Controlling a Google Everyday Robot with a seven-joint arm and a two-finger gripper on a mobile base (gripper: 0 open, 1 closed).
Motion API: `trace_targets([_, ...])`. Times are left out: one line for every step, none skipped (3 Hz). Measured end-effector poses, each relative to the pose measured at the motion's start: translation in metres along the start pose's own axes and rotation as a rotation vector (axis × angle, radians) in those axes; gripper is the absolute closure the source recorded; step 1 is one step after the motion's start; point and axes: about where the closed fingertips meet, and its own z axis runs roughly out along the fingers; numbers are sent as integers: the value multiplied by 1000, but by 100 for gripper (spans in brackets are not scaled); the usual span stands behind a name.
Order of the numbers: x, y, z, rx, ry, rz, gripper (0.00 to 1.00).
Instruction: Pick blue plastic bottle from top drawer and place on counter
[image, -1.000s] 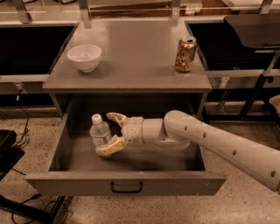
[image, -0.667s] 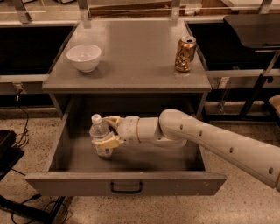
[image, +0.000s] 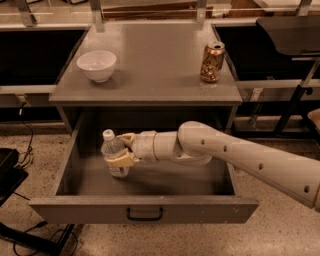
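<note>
— Risks from here, as you read it?

— Slip, mostly. The claw (image: 118, 150) sits inside the top drawer (image: 145, 210), left of middle. Its two fingers (image: 119, 161) are clamped on the blue plastic bottle (image: 111, 148), one in front of the body and one behind. The bottle stands upright near the drawer's left wall. I cannot tell whether its base is touching the drawer floor. Thin clear plastic may give under the squeeze, and then the bottle could tilt or slide out on the way up.

— Anything to hit?

— Yes, I'd say the front edge of the counter (image: 155, 65). It hangs over the back of the drawer, so a straight lift risks knocking the cap or the arm (image: 240, 155) against it. Coming out towards the drawer front first looks safer.

— And on the surface itself?

— A white bowl (image: 97, 65) stands at the left and a gold-brown can (image: 212, 61) at the right, well apart. A drift to either side could nudge one of them, and a tilted set-down would likely tip the bottle.

— Any writing?

— None I can read. The bottle's label is pale with faint print, and no lettering on the can is legible.
</note>
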Motion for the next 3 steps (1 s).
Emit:
trace_targets([-24,-6,-17,-12,66,-39,100])
trace_targets([-119,-25,-58,-48,122,-96,100])
trace_targets([-192,-40,-80,-90,128,-123,100])
